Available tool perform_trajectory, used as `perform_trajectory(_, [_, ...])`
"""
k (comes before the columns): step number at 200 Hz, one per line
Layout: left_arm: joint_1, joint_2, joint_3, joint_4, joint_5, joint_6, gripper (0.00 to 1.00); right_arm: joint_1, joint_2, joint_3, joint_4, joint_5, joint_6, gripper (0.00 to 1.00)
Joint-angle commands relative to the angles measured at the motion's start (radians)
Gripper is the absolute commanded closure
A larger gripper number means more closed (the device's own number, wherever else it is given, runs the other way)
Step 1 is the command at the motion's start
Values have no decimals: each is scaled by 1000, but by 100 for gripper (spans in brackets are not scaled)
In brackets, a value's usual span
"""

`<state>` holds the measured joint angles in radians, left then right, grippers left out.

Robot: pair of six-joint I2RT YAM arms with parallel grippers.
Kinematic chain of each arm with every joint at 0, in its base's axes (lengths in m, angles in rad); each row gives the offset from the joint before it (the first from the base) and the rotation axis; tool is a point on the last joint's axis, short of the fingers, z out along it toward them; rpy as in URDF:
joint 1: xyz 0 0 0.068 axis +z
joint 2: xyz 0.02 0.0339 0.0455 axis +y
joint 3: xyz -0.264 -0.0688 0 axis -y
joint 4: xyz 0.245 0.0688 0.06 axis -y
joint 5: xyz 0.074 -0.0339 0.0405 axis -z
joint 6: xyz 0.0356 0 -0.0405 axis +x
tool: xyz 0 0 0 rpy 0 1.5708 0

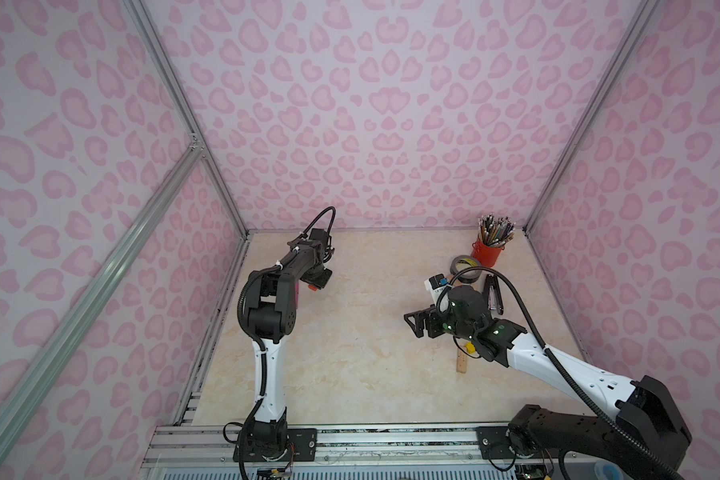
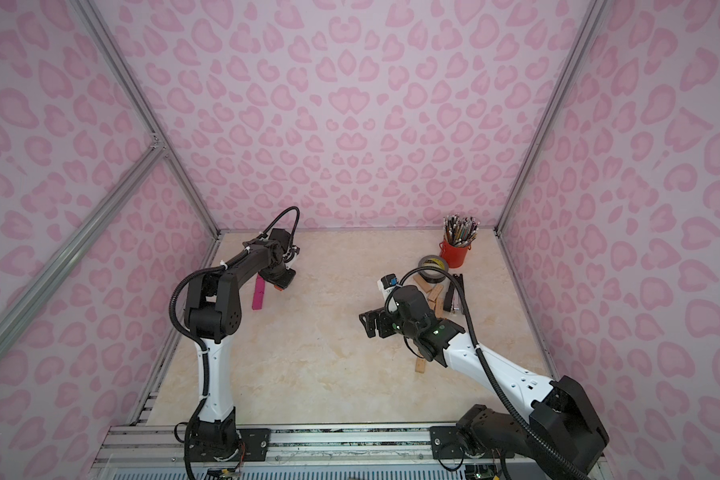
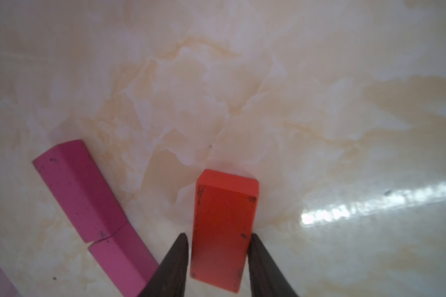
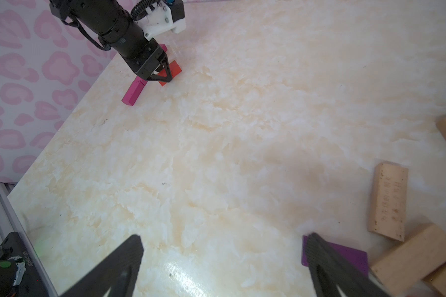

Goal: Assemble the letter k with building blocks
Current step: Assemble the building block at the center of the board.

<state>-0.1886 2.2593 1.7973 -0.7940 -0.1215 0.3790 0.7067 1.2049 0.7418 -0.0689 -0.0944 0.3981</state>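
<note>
Red block lies flat on the surface near its far-left corner, beside magenta blocks. Left fingers flank it; clamped or free, cannot tell. Right fingers spread wide, purple block beside one.

stereo overhead, two wrist cameras
both top views look down on the whole table; left wrist sits close over the red block — right wrist sees it from afar
</note>
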Motion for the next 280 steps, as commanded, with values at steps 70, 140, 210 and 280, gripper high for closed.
perform_trajectory(70, [11, -18, -2, 18, -87, 11, 58, -1, 11, 2, 15, -19, 23, 0])
perform_trajectory(140, [15, -33, -18, 41, -127, 8, 58, -1, 12, 1, 18, -24, 31, 0])
perform_trajectory(210, [15, -29, -13, 36, -117, 3, 58, -1, 10, -1, 18, -24, 35, 0])
perform_trajectory(280, [21, -15, 3, 47, -91, -31, 59, -1, 16, -2, 21, -27, 39, 0])
